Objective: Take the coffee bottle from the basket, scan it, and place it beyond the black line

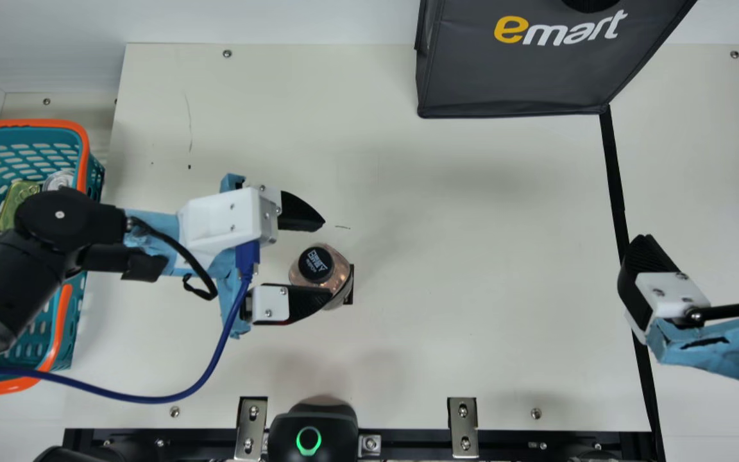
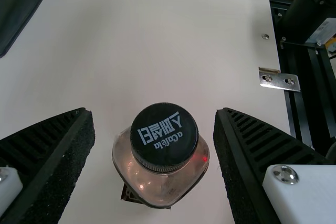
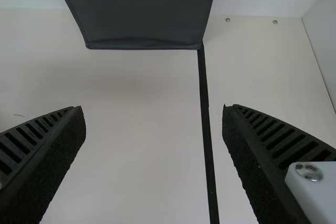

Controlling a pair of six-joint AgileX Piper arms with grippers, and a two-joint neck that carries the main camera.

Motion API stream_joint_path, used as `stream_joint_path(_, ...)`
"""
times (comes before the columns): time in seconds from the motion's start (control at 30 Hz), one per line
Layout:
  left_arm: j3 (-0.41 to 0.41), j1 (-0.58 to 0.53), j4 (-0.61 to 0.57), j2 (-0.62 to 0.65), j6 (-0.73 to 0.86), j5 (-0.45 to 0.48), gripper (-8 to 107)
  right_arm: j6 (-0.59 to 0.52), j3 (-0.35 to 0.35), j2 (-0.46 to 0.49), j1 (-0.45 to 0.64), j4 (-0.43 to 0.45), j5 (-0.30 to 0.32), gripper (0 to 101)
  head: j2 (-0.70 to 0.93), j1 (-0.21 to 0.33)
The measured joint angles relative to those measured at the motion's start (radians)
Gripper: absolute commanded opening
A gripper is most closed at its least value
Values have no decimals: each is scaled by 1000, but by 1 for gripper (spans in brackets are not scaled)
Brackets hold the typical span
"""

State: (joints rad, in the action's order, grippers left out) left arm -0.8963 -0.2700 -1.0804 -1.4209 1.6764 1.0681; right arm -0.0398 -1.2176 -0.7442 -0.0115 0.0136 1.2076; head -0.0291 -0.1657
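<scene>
The coffee bottle (image 1: pixel 337 258), with a black cap, stands upright on the table in the main view. My left gripper (image 1: pixel 308 260) is spread open there, its tips around the bottle's near side. In the left wrist view the coffee bottle (image 2: pixel 164 148) shows between the open fingers of my left gripper (image 2: pixel 155 129), with a gap on each side. My right gripper (image 1: pixel 706 247) stands open at the right, over the black line (image 1: pixel 614 179). In the right wrist view my right gripper (image 3: pixel 153 124) holds nothing, and the black line (image 3: pixel 205 114) runs between its fingers.
The teal basket (image 1: pixel 74 131) with an orange rim, holding a can and a gold-green item, stands at the left under my left arm. A dark bag (image 1: pixel 510 70) is at the back. A black scanner (image 1: pixel 312 427) with a green ring sits at the front edge.
</scene>
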Motion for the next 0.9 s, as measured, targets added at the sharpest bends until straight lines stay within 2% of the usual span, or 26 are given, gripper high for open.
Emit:
stream_joint_path(0.47,-3,-4,-32,94,-161,6,90,0,0,0,0,0,0,91,0,0)
stream_joint_path(0.9,53,-32,20,218,-266,-142,90,0,0,0,0,0,0,91,0,0)
